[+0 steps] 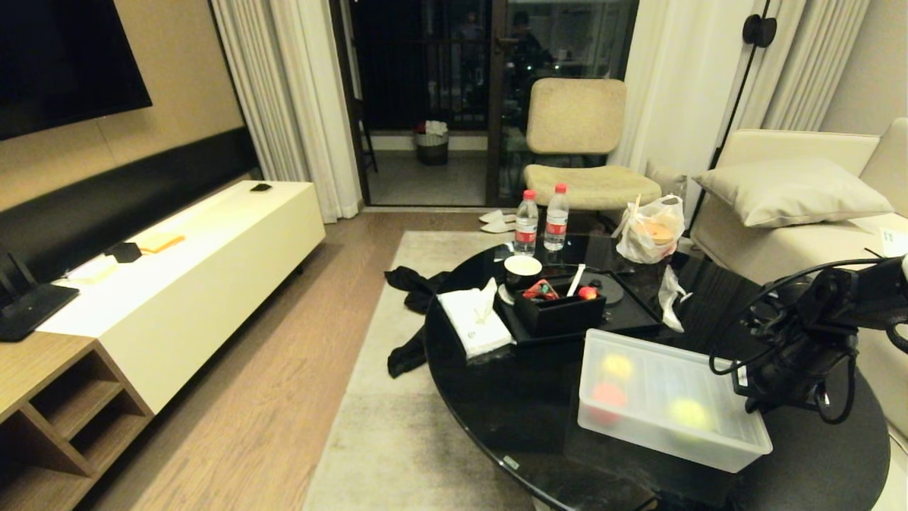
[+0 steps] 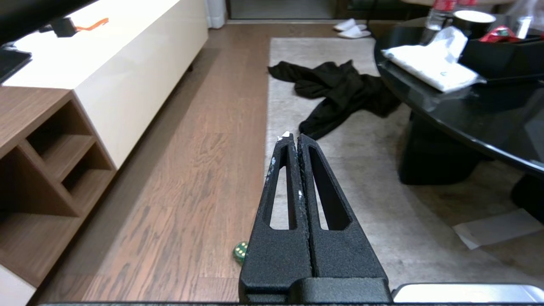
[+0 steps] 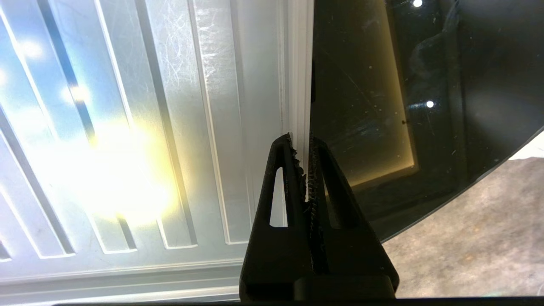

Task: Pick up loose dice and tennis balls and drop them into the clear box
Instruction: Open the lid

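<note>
On the round black glass table [image 1: 496, 397] sits the translucent whitish plastic box [image 1: 667, 401] with its ribbed flat lid [image 3: 140, 127] on, yellow and red shapes glowing through. At its near right edge, the right gripper [image 3: 305, 146] pinches the lid's rim between closed fingers. Up high, the left gripper [image 2: 293, 137] is held level, clamped shut on nothing, a green die [image 2: 240, 251] on the floor well below it.
</note>
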Robot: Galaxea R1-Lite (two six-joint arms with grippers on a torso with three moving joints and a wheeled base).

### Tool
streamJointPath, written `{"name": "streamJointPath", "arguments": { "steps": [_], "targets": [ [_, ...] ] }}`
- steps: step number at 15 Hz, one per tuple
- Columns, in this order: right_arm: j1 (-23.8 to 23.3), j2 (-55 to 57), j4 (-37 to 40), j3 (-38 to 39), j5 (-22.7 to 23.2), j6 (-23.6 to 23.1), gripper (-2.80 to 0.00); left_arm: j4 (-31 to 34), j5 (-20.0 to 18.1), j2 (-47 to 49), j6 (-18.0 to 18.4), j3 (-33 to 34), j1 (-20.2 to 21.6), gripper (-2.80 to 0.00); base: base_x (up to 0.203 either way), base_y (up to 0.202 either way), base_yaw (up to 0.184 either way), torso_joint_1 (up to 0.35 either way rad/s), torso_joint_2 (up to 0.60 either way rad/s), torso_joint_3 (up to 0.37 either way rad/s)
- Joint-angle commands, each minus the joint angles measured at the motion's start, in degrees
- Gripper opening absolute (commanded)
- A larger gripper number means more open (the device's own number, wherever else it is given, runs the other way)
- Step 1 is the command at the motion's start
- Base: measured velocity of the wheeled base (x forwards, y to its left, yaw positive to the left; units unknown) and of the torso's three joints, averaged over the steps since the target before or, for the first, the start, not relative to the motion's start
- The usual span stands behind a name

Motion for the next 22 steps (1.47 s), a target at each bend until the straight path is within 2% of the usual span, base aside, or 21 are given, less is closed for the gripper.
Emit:
{"name": "streamJointPath", "arguments": {
  "steps": [1,17,22],
  "targets": [
    [0.4,0.5,0.3,-0.1,-0.1,0.1,-2.80,0.0,0.0,0.1,0.0,0.2,0.1,-2.80,0.000,0.000,0.000,0.000,0.00,0.000],
    [0.5,-6.7,0.6,0.2,1.2,0.1,-2.80,0.0,0.0,0.1,0.0,0.2,0.1,-2.80,0.000,0.000,0.000,0.000,0.00,0.000],
    [0.3,-10.6,1.5,0.1,4.1,0.1,-2.80,0.0,0.0,0.1,0.0,0.2,0.1,-2.80,0.000,0.000,0.000,0.000,0.00,0.000]
  ]
}}
